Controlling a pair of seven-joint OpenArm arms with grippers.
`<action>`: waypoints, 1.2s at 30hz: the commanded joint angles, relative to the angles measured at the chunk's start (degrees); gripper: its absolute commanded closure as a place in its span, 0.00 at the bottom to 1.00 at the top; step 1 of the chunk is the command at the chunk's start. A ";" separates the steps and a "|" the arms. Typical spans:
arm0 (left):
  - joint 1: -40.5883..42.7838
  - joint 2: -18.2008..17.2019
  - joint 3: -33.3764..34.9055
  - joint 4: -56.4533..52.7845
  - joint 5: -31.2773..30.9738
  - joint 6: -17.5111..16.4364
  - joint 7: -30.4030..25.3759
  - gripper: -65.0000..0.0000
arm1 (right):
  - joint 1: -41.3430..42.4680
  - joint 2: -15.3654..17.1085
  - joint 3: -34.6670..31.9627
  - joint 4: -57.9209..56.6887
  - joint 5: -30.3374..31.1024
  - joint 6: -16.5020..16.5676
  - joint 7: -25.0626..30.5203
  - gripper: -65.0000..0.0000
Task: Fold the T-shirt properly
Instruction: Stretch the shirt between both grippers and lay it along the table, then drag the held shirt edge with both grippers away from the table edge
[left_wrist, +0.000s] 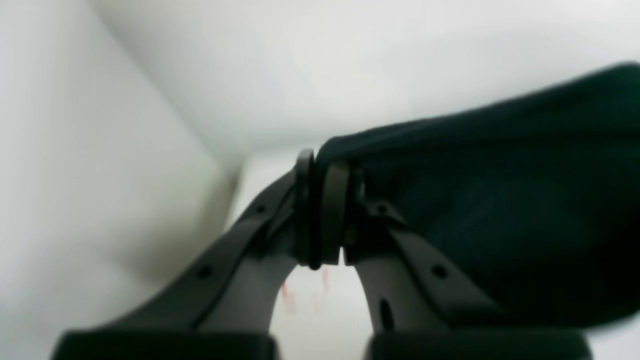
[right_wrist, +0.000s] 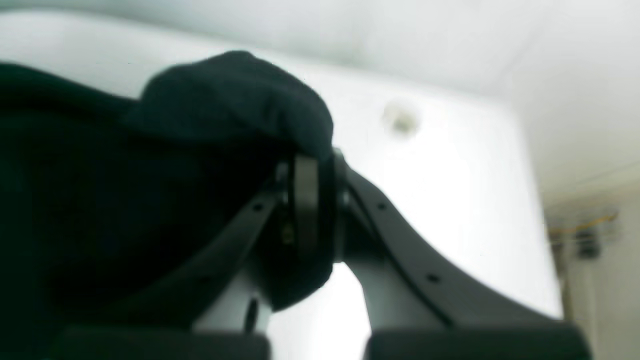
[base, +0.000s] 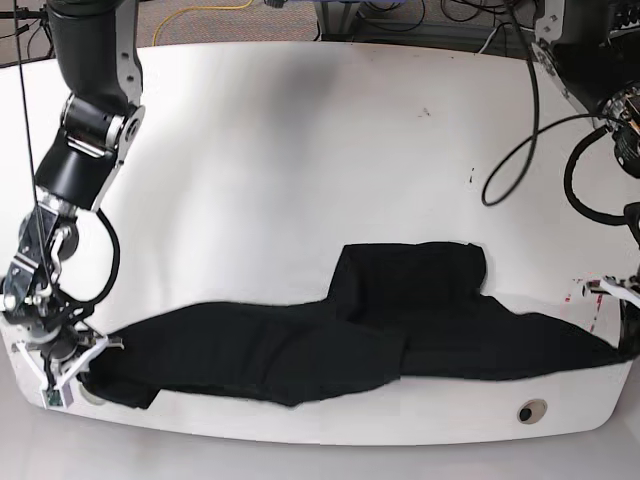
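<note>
A white table (base: 300, 150) is filling most of the base view, its surface carrying a few small dark specks and faint red marks near one edge. A round hole (base: 530, 411) is sitting in its near rim. Black cables (base: 520, 150) are trailing across the far corner, and a yellow cable (base: 205, 12) is lying on the floor beyond.

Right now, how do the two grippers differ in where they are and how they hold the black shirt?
The left gripper pinches the T-shirt at its far end on the base view's right, with cloth only to one side of its pads. The right gripper holds the opposite end on that view's left, and there the cloth bunches over its tips. The left arm is barely in the base view; the right arm shows more. Both are shut on the T-shirt near the table's front edge.
</note>
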 joint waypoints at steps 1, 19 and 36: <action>3.85 -1.03 -2.42 0.84 1.10 -0.74 -2.09 1.00 | -3.06 1.23 1.64 4.39 0.19 -1.21 1.50 1.00; 34.97 6.18 -10.07 0.58 1.36 -11.73 -2.00 1.00 | -33.39 -6.95 8.50 16.17 3.88 -0.94 2.03 1.00; 44.56 6.18 -14.11 0.49 1.62 -15.42 -2.27 1.00 | -46.31 -13.37 9.03 23.64 3.79 -1.21 2.12 0.56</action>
